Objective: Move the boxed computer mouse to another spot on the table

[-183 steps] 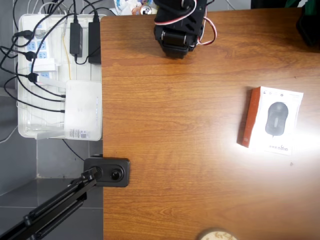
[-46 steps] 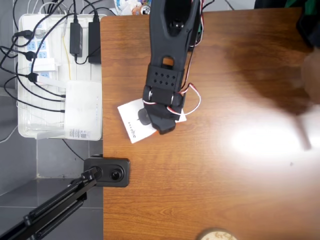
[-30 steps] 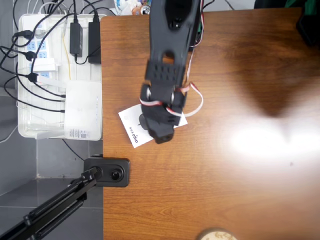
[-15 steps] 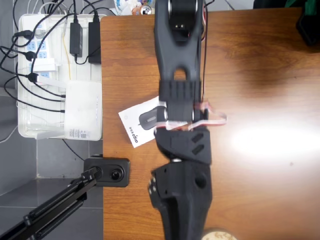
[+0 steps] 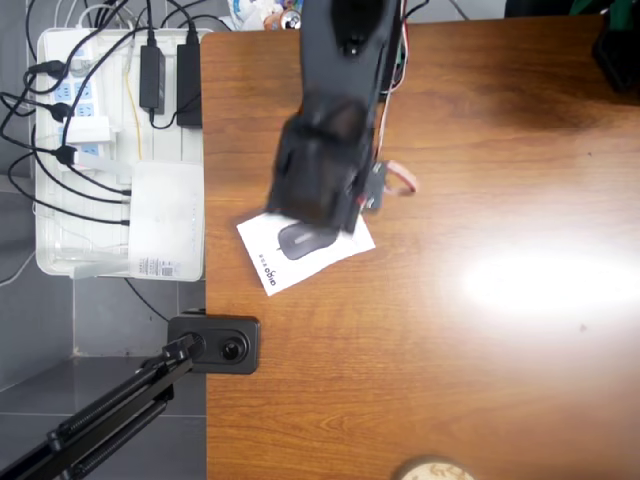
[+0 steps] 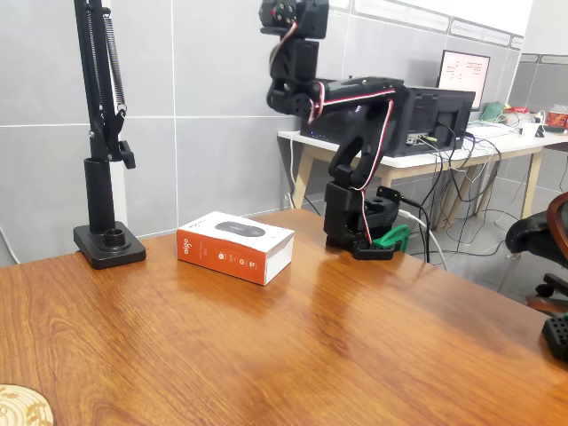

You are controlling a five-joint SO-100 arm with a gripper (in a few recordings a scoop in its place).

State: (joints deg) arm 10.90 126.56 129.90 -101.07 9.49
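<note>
My gripper: raised high above the table, clear of everything; whether my fingers are spread or pressed together I cannot tell, blurred in the overhead view. Boxed computer mouse: flat on the table, near its edge, orange side toward the fixed view. Black clamp stand: just beside the box.
</note>
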